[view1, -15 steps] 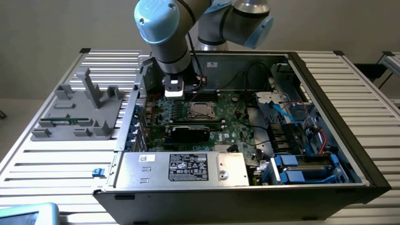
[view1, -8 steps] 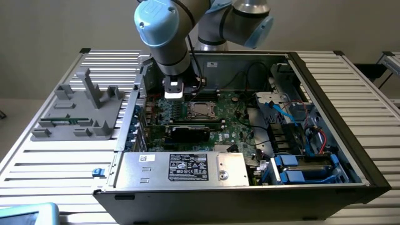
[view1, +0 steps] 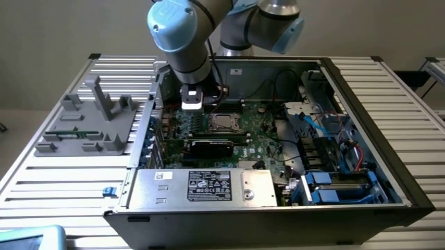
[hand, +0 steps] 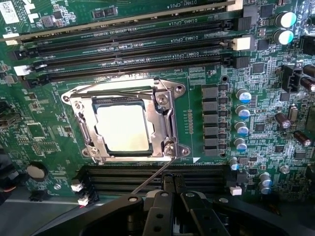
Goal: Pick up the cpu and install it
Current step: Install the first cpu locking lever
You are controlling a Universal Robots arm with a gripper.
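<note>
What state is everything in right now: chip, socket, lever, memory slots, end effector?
cpu: seated in socket, metal top showing.
socket frame: down around the chip.
lever: sticking out, looks unlatched.
memory slots: one filled, the others empty.
computer case: side open.
end effector: shut, empty, above board.

The cpu [hand: 123, 127] seems topped with shiny metal.

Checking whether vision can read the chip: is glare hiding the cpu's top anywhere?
Wrist view: glare washes the top of the cpu to plain white, no markings readable; exterior view: it reads dull grey, without glare, inside the darker computer case.
</note>
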